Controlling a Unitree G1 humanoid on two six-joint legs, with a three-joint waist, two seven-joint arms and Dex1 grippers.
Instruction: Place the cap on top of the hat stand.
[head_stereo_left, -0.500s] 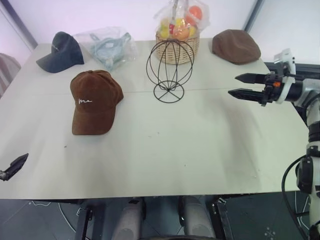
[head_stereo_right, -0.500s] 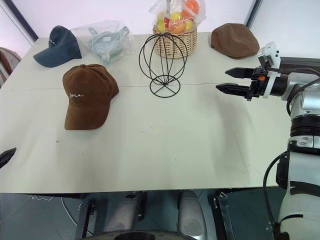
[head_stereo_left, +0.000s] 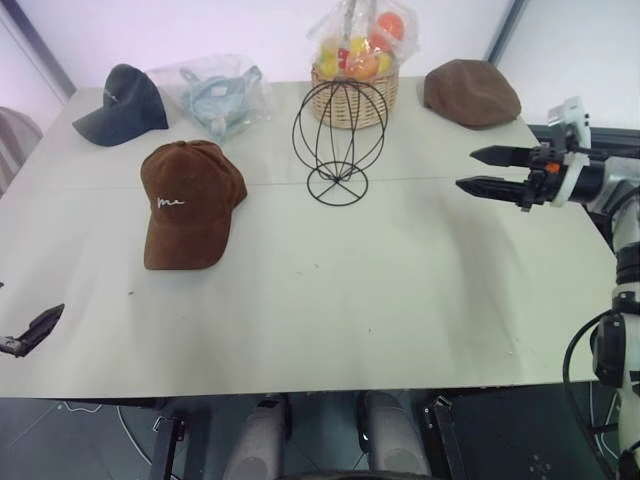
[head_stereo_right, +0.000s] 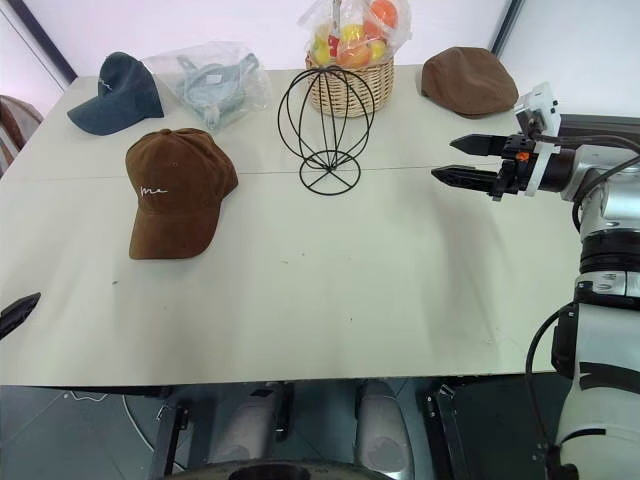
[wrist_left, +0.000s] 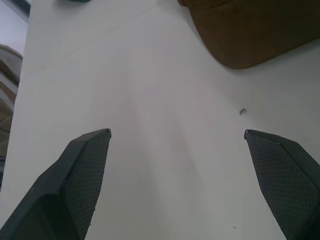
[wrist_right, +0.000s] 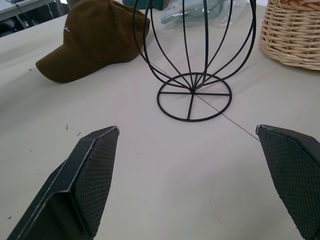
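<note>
Lying flat on the table (head_stereo_left: 330, 290), brim toward the near edge: the cap (head_stereo_left: 190, 200), brown corduroy, with small white script on its front that looks like "me", though not surely legible. Standing upright and bare just to its right, near the table's middle: the hat stand (head_stereo_left: 340, 140), black wire globe on a round wire foot, apart from the cap. Behind the stand, a wicker basket (head_stereo_left: 352, 95) of fruit under clear wrap. At the far left corner, a dark navy cap (head_stereo_left: 122, 103) with a faint pale mark on its front, too small to read; beside it a clear plastic bag (head_stereo_left: 215, 92) holding something pale blue. At the far right, a plain brown flat cap (head_stereo_left: 470, 92). Hovering over the table's right edge, fingers spread and empty, pointing toward the stand: the right tool (head_stereo_left: 490, 171). Low at the table's near left corner, short of the cap's brim, fingers wide apart and gripping nothing: the left tool (wrist_left: 177, 134).
</note>
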